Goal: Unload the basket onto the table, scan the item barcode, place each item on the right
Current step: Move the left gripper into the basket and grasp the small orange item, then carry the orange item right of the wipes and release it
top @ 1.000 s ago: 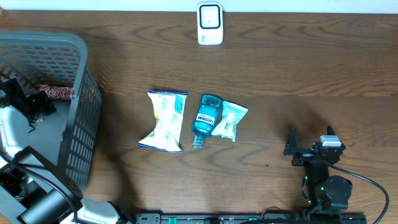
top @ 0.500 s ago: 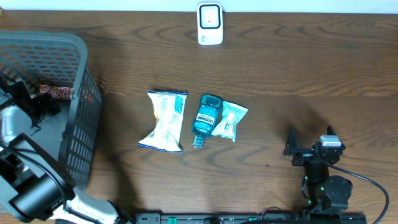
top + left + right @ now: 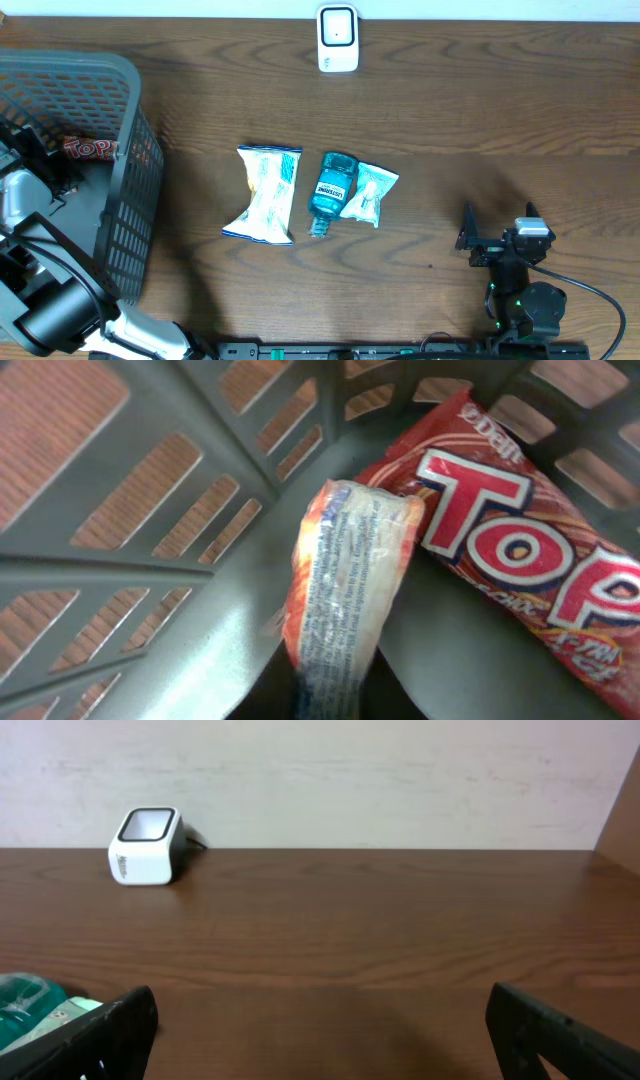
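Observation:
Down inside the grey basket, my left gripper is shut on the lower end of an orange-and-white printed packet. The packet stands up from the jaws, its small print facing the camera. A red "Top" packet lies right beside it on the basket floor and also shows from overhead. The white barcode scanner stands at the table's far edge, seen too in the right wrist view. My right gripper rests open at the front right with nothing between its fingers.
Three items lie mid-table: a white-and-yellow snack bag, a blue mouthwash bottle and a small pale green packet. The basket's slotted walls stand close around the left gripper.
The left gripper has shut on the orange-and-white packet in the basket. The red "Top" packet shifted slightly. The right arm has not moved.

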You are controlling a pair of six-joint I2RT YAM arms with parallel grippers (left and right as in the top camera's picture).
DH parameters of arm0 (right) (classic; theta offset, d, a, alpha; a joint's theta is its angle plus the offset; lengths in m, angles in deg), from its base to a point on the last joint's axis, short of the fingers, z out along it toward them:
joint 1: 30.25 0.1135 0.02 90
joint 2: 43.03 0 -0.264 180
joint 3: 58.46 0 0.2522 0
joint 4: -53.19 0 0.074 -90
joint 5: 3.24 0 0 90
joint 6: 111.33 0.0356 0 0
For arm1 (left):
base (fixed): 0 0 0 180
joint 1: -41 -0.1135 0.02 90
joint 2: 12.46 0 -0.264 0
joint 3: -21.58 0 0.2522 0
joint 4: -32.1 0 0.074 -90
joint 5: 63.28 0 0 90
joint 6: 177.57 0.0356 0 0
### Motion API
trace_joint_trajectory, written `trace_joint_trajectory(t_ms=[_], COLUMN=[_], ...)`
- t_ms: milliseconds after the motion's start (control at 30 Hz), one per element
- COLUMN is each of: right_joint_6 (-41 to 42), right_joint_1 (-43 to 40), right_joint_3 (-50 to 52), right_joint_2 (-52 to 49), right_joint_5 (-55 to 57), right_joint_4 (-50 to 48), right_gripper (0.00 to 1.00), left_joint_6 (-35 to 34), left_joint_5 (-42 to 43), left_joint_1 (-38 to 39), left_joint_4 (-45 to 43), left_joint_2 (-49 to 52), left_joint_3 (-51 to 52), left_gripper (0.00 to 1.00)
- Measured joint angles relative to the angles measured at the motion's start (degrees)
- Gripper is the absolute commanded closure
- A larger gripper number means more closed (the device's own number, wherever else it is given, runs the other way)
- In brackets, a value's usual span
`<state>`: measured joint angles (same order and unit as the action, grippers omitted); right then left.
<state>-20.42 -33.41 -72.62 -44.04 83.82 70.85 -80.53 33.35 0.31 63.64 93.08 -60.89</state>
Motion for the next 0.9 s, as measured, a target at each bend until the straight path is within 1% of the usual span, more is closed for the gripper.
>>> trace_joint_trajectory(t_ms=[167, 267, 367, 467, 533, 600, 633, 733, 800, 900], right_joint_6=[0.0, 0.0, 0.0, 0.0, 0.0, 0.0, 0.0, 0.0, 0.0, 0.0], right_joint_1=[0.0, 0.0, 0.0, 0.0, 0.0, 0.0, 0.0, 0.0, 0.0, 0.0], right_joint_3=[0.0, 0.0, 0.0, 0.0, 0.0, 0.0, 0.0, 0.0, 0.0, 0.0], right_joint_2=[0.0, 0.0, 0.0, 0.0, 0.0, 0.0, 0.0, 0.0, 0.0, 0.0], right_joint_5=[-0.02, -0.02, -0.02, -0.02, -0.02, 0.0, 0.0, 0.0, -0.02, -0.02], right_joint_4=[0.0, 0.0, 0.0, 0.0, 0.0, 0.0, -0.02, -0.02, -0.02, 0.02], right_gripper=[0.01, 0.01, 0.01, 0.01, 0.01, 0.01, 0.01, 0.01, 0.01, 0.01], left_joint_6=[-2.99, -5.64, -7.87, -10.38, -12.85, -14.86, -16.48, -19.34, -20.37, -20.72], left_joint_5=[0.15, 0.33, 1.22, 3.87, 8.13, 12.68, 17.49, 26.6, 30.91, 34.42], left_joint_1=[0.02, 0.0, 0.0, 0.0, 0.0, 0.42, 1.46, 7.13, 12.98, 26.67], left_joint_4=[0.22, 0.42, 0.28, 0.11, -0.2, -0.59, -1.57, -3.91, -4.17, -4.31], left_joint_2=[-0.68, -4.26, -11.74, -22.49, -30.03, -35.06, -38.97, -44.7, -47.28, -49.09], left_joint_3=[0.0, 0.0, 0.0, -0.13, -0.5, -0.61, -0.7, -0.87, -0.87, -0.87], left_gripper=[0.93, 0.93, 0.93, 0.93, 0.93, 0.92, 0.92, 0.93, 0.92, 0.93])
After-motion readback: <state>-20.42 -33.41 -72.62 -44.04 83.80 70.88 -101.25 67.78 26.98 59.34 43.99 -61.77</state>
